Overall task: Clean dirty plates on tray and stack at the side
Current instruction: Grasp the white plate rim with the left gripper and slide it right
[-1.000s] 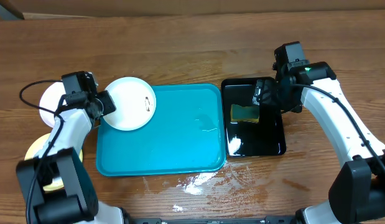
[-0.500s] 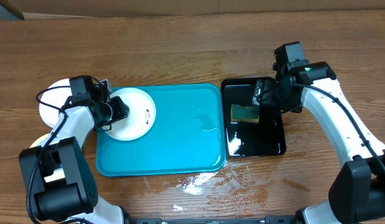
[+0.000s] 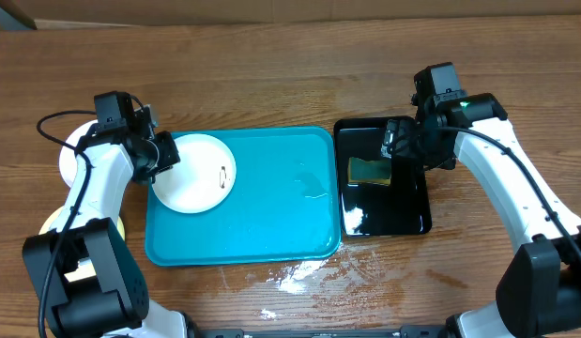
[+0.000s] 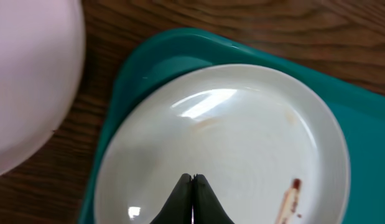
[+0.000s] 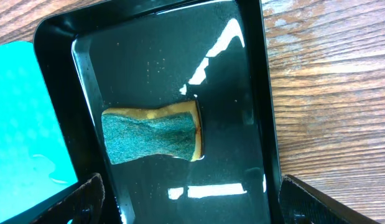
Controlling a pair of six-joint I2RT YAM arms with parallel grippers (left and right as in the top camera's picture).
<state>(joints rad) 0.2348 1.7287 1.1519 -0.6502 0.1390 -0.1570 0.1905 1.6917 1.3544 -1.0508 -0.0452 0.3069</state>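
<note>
A white plate [image 3: 193, 172] with a small red smear [image 4: 290, 196] lies flat in the back left corner of the teal tray [image 3: 271, 216]. My left gripper [image 3: 166, 155] is shut with nothing between its fingers, its tips [image 4: 192, 178] just over the plate's left part. A green and yellow sponge [image 5: 152, 137] lies in shallow water in the black tray [image 3: 412, 221] right of the teal one. My right gripper [image 5: 192, 211] hangs open above the black tray, just short of the sponge; its fingers [image 5: 86, 199] stand wide apart.
A pale plate [image 3: 72, 155] sits on the wooden table left of the teal tray, also seen in the left wrist view [image 4: 24, 81]. A yellow plate [image 3: 57, 225] lies nearer the front left. Water is spilled [image 3: 299, 272] on the table by the tray's front edge.
The white plate has slid from overhanging the tray's back left rim to lying inside the tray. My left gripper has drawn back from it, close to where it began. The right arm has not moved.
</note>
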